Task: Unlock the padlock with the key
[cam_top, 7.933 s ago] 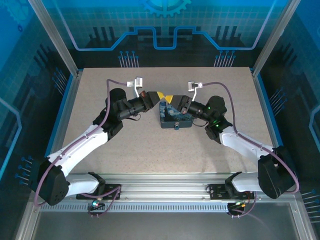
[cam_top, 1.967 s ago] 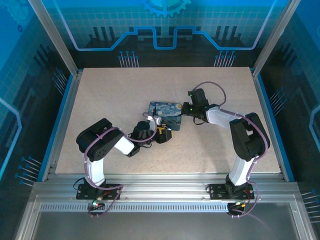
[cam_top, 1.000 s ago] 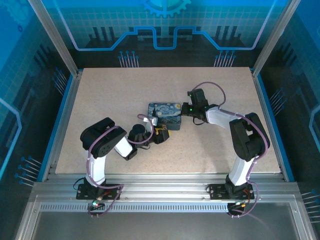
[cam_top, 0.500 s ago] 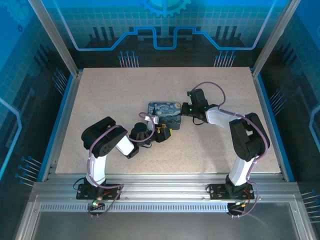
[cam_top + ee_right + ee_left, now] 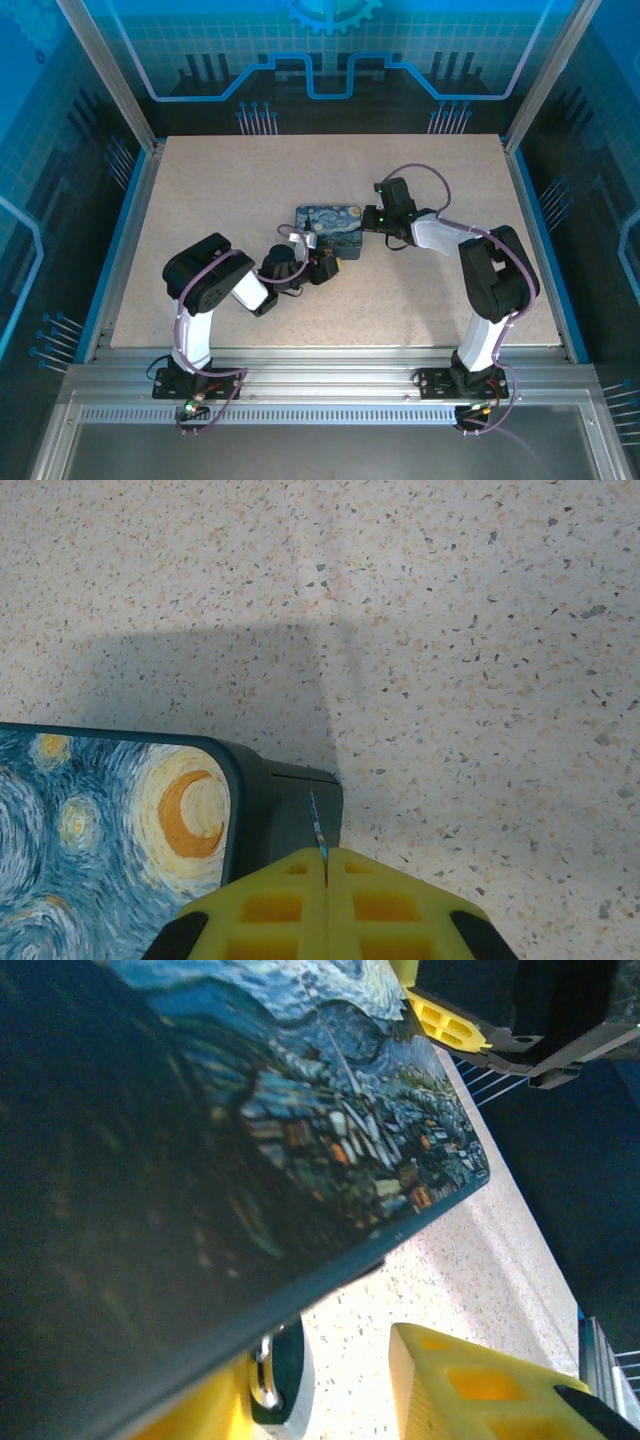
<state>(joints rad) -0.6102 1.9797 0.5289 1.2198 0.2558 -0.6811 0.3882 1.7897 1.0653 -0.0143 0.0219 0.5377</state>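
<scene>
Left gripper (image 5: 323, 268) wider, arm folded, beside padlock (image 5: 265, 1380)

Left end effector (image 5: 328, 266) before tin box (image 5: 330, 225), right end effector (image 5: 326, 858) at its right.

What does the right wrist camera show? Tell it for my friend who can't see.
The right hand, yellow fingers shut on a thin key, points it at the dark corner of a blue swirl-painted tin. The tin sits on a pale speckled table.
</scene>
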